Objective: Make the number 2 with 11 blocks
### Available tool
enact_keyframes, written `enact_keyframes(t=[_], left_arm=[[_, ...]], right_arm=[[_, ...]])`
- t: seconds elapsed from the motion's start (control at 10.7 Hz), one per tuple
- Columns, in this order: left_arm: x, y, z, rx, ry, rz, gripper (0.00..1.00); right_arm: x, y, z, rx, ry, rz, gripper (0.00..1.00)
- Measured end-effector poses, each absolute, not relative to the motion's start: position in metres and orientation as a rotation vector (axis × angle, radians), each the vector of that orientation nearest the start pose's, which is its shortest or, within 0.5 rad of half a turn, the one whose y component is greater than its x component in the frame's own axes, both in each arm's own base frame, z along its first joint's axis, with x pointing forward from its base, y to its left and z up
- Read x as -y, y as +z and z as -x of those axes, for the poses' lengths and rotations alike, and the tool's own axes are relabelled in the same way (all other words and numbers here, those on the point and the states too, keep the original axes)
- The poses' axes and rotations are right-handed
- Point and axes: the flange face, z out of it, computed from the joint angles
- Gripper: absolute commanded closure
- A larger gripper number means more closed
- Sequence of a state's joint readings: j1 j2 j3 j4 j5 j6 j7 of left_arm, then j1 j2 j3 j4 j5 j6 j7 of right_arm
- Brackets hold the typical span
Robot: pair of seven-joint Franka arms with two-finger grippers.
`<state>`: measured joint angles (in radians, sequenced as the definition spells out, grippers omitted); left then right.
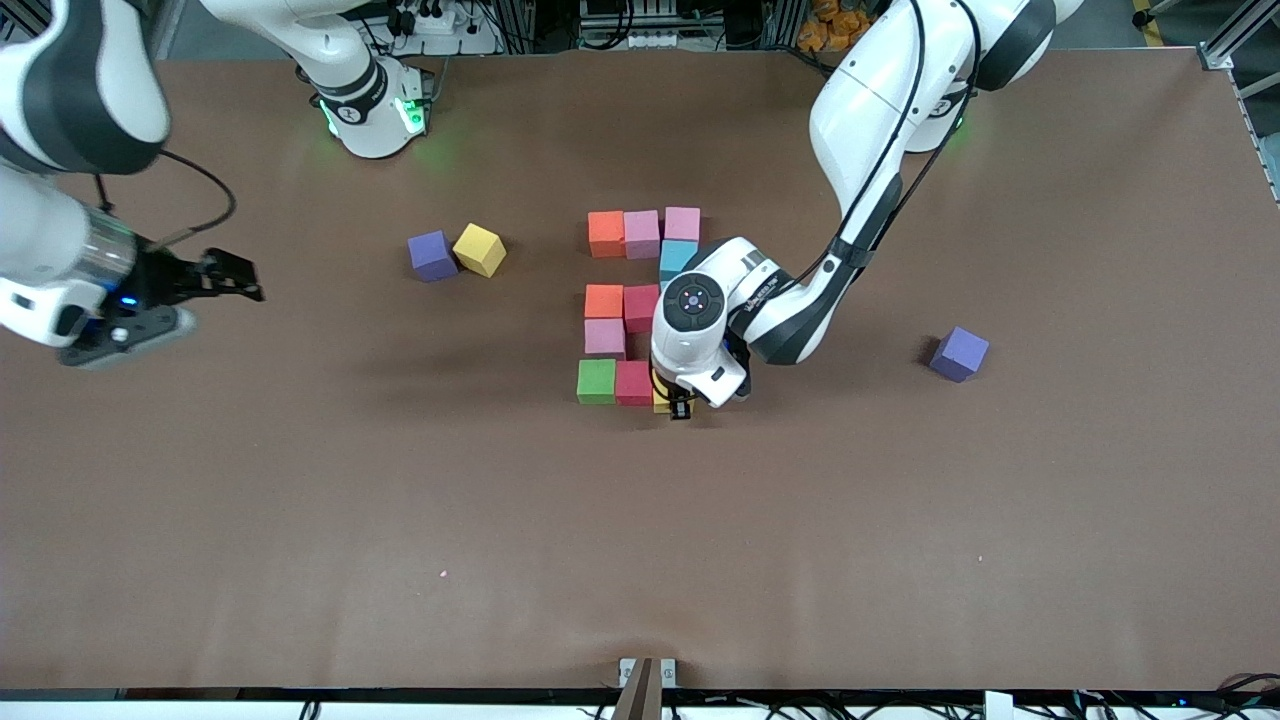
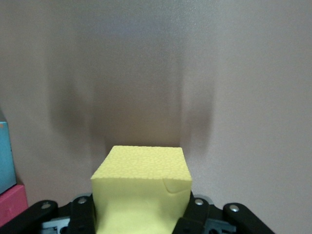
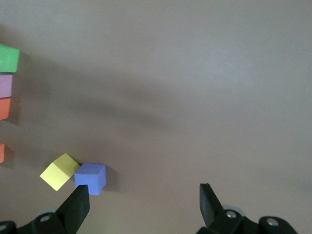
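Left gripper (image 1: 682, 405) pinches a yellow block (image 2: 141, 187), fingers clamped on two facing sides, low at the table (image 1: 900, 560) surface. Landmark: the green block (image 1: 596, 381).

Largest first: the table, brown and matte. Next the left arm, reaching down over the figure and hiding part of it. The right arm draws back toward its own end of the table, right gripper (image 3: 144, 202) spread wide, holding nothing.

Block layout relative to green:
- red block (image 1: 633, 383) touching it, toward the left arm's end
- held yellow lands just past that red, same row, closing the bottom bar of the 2
- pink block (image 1: 604, 338) directly farther from the camera than green, orange above that, another red beside the orange
- light blue block (image 1: 677, 259) and the top row of orange, pink, pink are farther still

A second yellow cube (image 1: 479, 249) and a purple cube (image 1: 432, 255) sit touching each other, well off toward the right arm's end. Another purple cube (image 1: 958, 353) lies alone toward the left arm's end.

Handling, my read: foam-like, light, a bit squashy; one edge of the held cube shows a small dent. Matte faces should grip fine. Take flat facing sides, mid-height, gentle squeeze.
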<state>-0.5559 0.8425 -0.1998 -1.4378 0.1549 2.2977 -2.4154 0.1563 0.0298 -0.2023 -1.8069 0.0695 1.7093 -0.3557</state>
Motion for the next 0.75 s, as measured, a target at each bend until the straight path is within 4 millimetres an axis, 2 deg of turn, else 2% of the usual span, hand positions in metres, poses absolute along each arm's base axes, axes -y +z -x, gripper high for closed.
enact_keyframes(t=[0.19,0.28,0.47,0.75], left_arm=[[0.473,0.198,-0.553,-2.262,-0.041,-2.128,0.39],[0.471,0.198,-0.555,-2.263,-0.038,-2.132,0.38],[0.469,0.196,-0.554,-2.25,-0.036,-2.176,0.38],[0.47,0.195,-0.552,-2.242,-0.036,-2.191,0.36]], right_arm=[[0.048,0.523,-0.551,0.313,0.124,3.039,0.0],[0.05,0.532,-0.548,0.23,0.103,3.051,0.0],[0.039,0.553,-0.546,0.106,0.061,3.092,0.0],[0.031,0.6,-0.546,0.039,-0.025,3.143,0.0]])
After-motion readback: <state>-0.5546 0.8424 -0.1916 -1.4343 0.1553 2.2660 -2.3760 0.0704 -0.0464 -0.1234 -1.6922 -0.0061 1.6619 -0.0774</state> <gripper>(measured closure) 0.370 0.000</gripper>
